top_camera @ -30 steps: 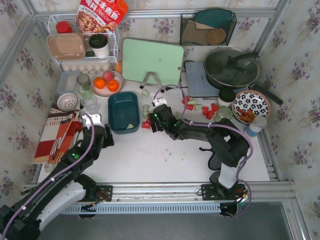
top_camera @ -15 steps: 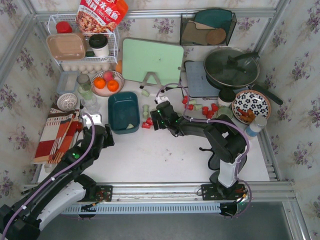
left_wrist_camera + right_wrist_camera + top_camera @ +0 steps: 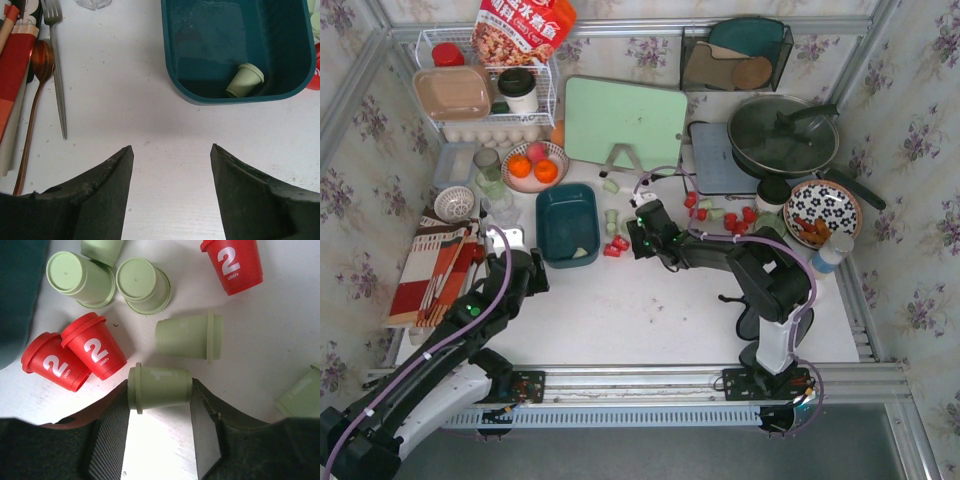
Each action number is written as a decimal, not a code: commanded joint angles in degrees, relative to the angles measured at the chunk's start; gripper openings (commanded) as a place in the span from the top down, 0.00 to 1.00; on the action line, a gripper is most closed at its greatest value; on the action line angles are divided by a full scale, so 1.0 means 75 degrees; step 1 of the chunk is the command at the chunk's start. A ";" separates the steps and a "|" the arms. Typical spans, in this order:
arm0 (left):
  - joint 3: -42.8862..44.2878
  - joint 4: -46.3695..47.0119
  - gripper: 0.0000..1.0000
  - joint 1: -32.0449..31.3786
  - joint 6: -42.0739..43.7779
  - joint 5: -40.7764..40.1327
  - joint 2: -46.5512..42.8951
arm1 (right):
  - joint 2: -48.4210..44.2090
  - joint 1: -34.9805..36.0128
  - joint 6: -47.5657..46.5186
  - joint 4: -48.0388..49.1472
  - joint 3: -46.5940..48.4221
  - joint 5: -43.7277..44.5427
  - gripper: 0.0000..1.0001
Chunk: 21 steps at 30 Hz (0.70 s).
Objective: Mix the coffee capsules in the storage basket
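The dark teal storage basket [image 3: 566,213] sits left of centre and holds one pale green capsule [image 3: 582,253], which the left wrist view shows lying on its side [image 3: 245,80] inside the basket [image 3: 173,86]. My right gripper [image 3: 160,392] is shut on a pale green capsule [image 3: 160,386] lying sideways, just above the table. Around it lie red capsules [image 3: 93,352] and green capsules [image 3: 188,335]. In the top view the right gripper [image 3: 634,238] is just right of the basket. My left gripper [image 3: 171,150] is open and empty, at the basket's near-left corner [image 3: 532,266].
More red and green capsules [image 3: 735,218] lie scattered right of the right gripper. A fork [image 3: 56,75] and spoon [image 3: 35,100] lie on the left by a striped cloth [image 3: 430,268]. A fruit bowl [image 3: 533,165], cutting board [image 3: 625,120] and pan [image 3: 782,135] stand behind.
My right gripper has shifted slightly back and to the right among the loose capsules. The left arm has not moved.
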 commanded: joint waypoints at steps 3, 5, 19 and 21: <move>0.0038 0.0319 0.34 0.0001 0.0026 -0.0003 0.0001 | -0.0455 0.0024 -0.0012 -0.0039 0.0085 -0.0090 0.60; 0.0037 0.0333 0.34 0.0001 0.0020 0.0017 0.0011 | -0.0755 0.0129 -0.0020 -0.0067 0.0155 -0.0058 0.60; 0.0087 0.0254 0.34 0.0001 0.0017 0.0030 0.0021 | 0.0816 0.1605 -0.0633 -0.0123 0.3088 -0.0197 0.56; 0.0077 0.0232 0.34 0.0001 0.0020 0.0012 -0.0060 | 0.1161 0.1742 -0.0657 -0.0404 0.3406 0.0077 0.54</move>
